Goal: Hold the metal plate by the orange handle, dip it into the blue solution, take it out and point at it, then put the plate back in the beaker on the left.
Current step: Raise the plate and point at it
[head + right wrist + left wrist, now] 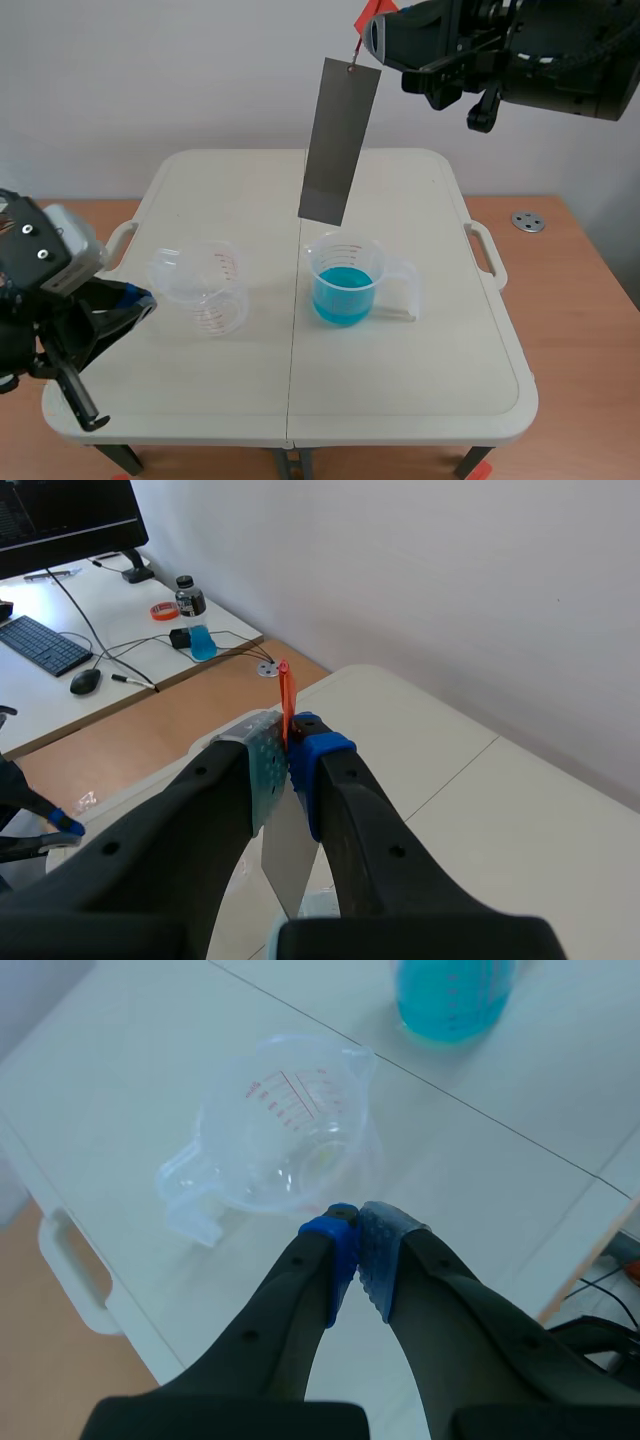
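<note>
You have the grey metal plate (338, 140) hanging slightly tilted by its orange handle (368, 18), pinched in the right gripper (290, 752). Its lower edge seems just clear above the right beaker (340, 240), which holds blue solution (343, 295). The clear, red-marked left beaker (215, 300) stands upright and empty beside it.

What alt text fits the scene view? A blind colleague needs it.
The right claw, raised at the top, holds a grey metal plate by its orange handle above a beaker of blue solution on a cream table. An empty clear beaker stands to its left; the left claw moves shut above the table's left side.
</note>
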Tool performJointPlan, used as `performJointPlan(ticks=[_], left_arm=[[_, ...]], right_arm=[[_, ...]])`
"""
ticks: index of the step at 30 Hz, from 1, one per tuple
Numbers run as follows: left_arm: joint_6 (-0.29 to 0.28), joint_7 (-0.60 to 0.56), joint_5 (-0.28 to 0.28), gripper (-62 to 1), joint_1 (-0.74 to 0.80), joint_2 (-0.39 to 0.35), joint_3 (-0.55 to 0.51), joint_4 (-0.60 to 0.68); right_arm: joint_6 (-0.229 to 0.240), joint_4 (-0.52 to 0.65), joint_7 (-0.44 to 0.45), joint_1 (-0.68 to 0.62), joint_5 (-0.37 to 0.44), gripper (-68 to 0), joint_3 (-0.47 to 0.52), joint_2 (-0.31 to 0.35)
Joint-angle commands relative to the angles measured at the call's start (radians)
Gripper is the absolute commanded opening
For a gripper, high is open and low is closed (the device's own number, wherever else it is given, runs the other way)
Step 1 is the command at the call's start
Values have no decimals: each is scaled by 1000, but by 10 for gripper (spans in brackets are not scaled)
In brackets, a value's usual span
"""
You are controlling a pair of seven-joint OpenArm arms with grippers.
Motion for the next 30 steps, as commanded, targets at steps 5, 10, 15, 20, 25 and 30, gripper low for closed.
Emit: performJointPlan(ticks=[5,10,15,20,25,30], left_arm=[[-6,4,-36,-588,-135,6,69,-52],[-14,19,-36,-588,-241,35,122,-102],[-14,39,-35,-588,-332,82,158,-158],[-19,53,-27,-588,-399,124,197,-195],[-21,81,-24,-588,-448,151,249,-205],[-22,90,-24,-588,-487,171,288,-205]], right_arm=[[11,24,16,12,18,-663,4,0],[11,24,12,12,18,-663,4,0],[11,24,8,12,18,-663,4,0],[11,24,5,12,18,-663,4,0],[11,24,2,12,18,-662,4,0],[11,24,1,12,18,-663,4,0]])
